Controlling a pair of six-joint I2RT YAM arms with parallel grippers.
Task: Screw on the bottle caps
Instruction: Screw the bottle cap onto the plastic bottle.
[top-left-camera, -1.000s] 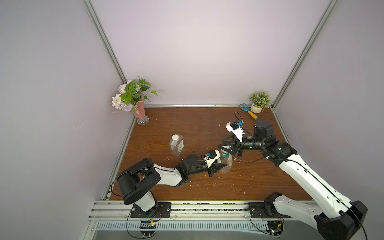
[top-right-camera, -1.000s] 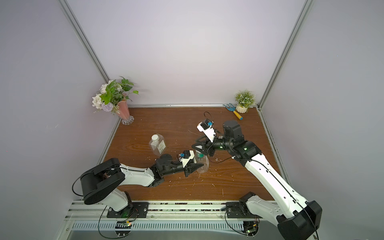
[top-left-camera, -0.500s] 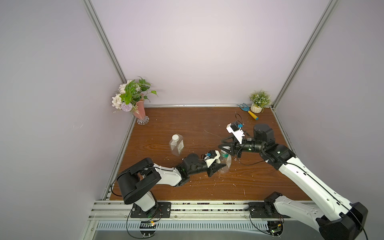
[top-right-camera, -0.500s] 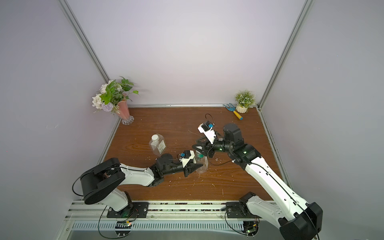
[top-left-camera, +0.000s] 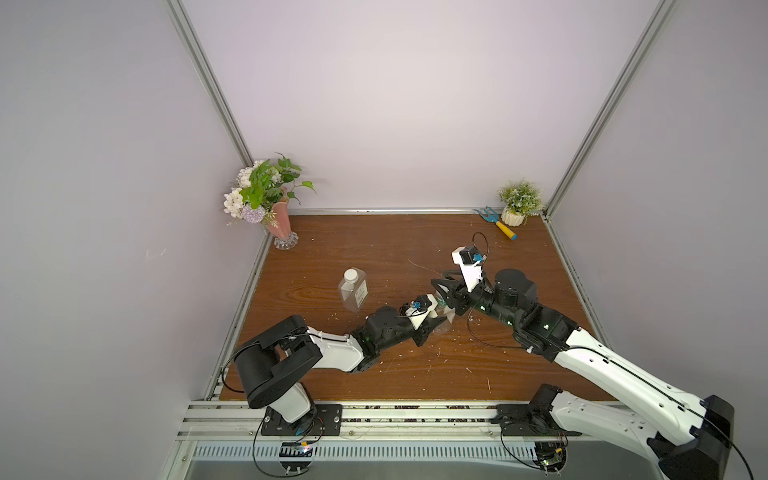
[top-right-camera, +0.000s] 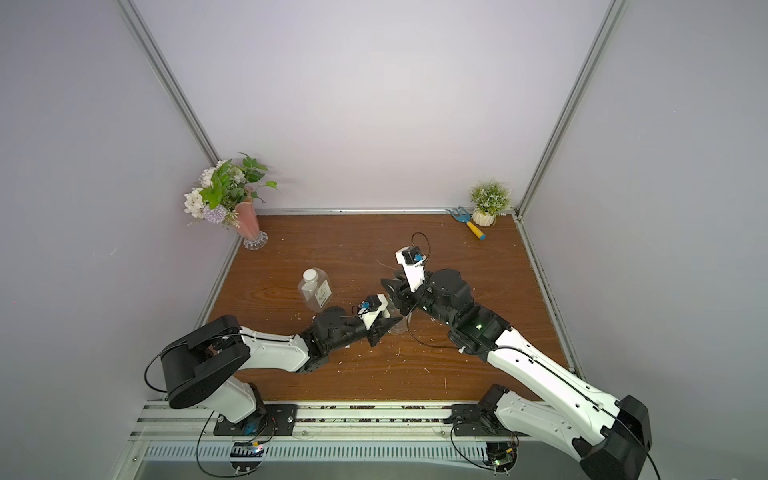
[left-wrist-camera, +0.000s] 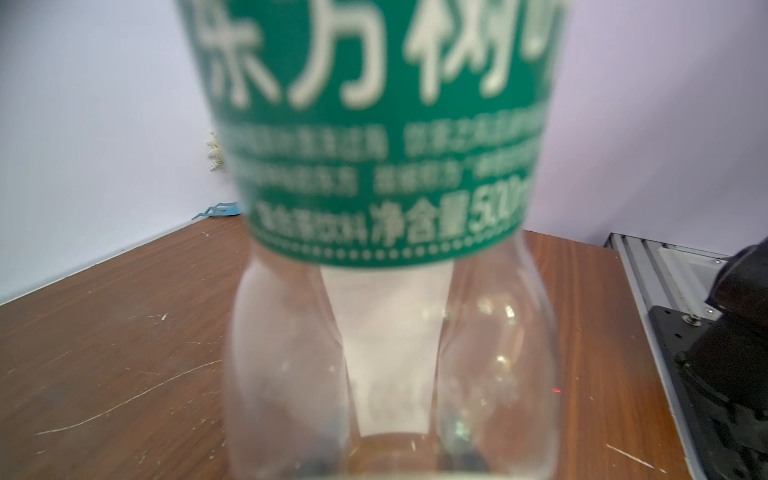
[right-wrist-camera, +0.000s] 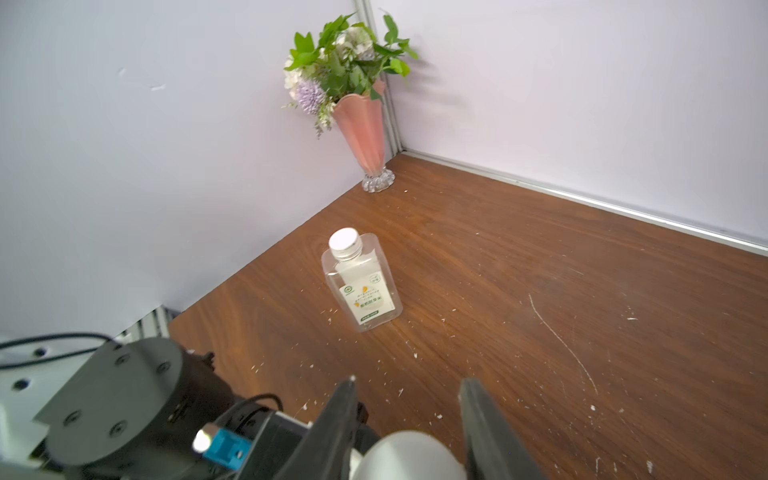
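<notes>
A round clear bottle (left-wrist-camera: 386, 166) with a green label is held up over the table's middle, and my left gripper (top-left-camera: 432, 326) is shut on its lower body. In both top views its clear base (top-right-camera: 399, 328) shows just past the fingers. My right gripper (right-wrist-camera: 409, 382) reaches in over the bottle's top, shut on a white bottle cap (right-wrist-camera: 407, 455) between its two dark fingers (right-wrist-camera: 345, 415). The bottle's neck is hidden under cap and gripper (top-left-camera: 442, 297). A squarish bottle (top-left-camera: 353, 291) with a white label stands to the left, a white cap (right-wrist-camera: 344, 241) on its neck.
A pink flower vase (top-left-camera: 278, 220) stands in the back left corner. A small potted plant (top-left-camera: 517, 208) and a blue-and-yellow garden fork (top-left-camera: 496, 222) are at the back right. Walls close three sides, a metal rail (top-left-camera: 374, 415) runs along the front, and white specks dot the wood.
The right wrist has shifted slightly toward the bottle top, still holding the cap. The left gripper and the round bottle have shifted a little; the squarish bottle has not visibly moved.
</notes>
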